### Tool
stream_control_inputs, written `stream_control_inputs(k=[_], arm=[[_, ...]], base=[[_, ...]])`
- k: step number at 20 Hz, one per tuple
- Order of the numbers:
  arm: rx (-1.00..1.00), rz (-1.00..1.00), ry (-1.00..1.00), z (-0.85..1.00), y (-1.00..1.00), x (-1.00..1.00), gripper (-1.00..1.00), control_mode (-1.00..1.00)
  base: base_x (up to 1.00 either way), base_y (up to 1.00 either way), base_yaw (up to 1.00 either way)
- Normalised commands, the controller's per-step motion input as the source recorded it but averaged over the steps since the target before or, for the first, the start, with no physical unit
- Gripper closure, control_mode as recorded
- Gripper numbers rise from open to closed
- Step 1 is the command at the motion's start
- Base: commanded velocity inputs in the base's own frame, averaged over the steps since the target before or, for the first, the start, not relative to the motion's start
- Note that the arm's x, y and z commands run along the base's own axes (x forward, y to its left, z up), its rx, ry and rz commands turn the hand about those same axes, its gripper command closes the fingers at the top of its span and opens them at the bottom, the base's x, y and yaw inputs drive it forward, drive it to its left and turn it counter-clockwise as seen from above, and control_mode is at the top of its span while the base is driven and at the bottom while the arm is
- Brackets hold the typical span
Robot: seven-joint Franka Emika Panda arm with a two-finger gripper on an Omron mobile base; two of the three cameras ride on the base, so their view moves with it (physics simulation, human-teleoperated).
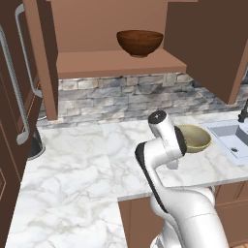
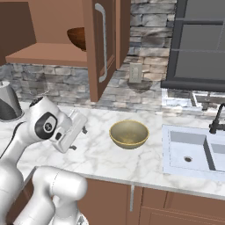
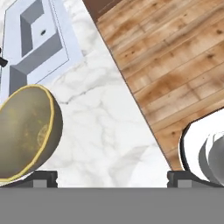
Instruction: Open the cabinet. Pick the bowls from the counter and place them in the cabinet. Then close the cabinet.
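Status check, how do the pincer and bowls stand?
Pincer open, empty. Wooden bowl inside open cabinet. Beige bowl on counter. Nothing in the way.

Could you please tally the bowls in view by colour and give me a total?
Dark brown wooden bowl, on the open cabinet shelf: 1
Beige bowl, on the counter: 1
Total: 2

My arm (image 2: 26, 145) folds low; my gripper (image 3: 111, 177) angles downward, its jaws spread wide, holding nothing.
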Motion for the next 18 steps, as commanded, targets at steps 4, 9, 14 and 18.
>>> stream_control_inputs(k=[4, 9, 14, 18], arm=[[-0.17, -0.12, 0.0, -0.03, 0.0, 0.08, -1.0, -1.0], [-0.07, -0.05, 0.0, 0.0, -0.12, 0.13, -1.0, -1.0], [0.0, 0.0, 0.0, 0.0, -0.18, 0.13, -1.0, -1.0], [0.0, 0.0, 0.0, 0.0, -0.26, 0.14, -1.0, -1.0]], base=[[0.0, 0.0, 0.0], [0.0, 0.0, 0.0], [0.0, 0.0, 0.0], [0.0, 0.0, 0.0]])
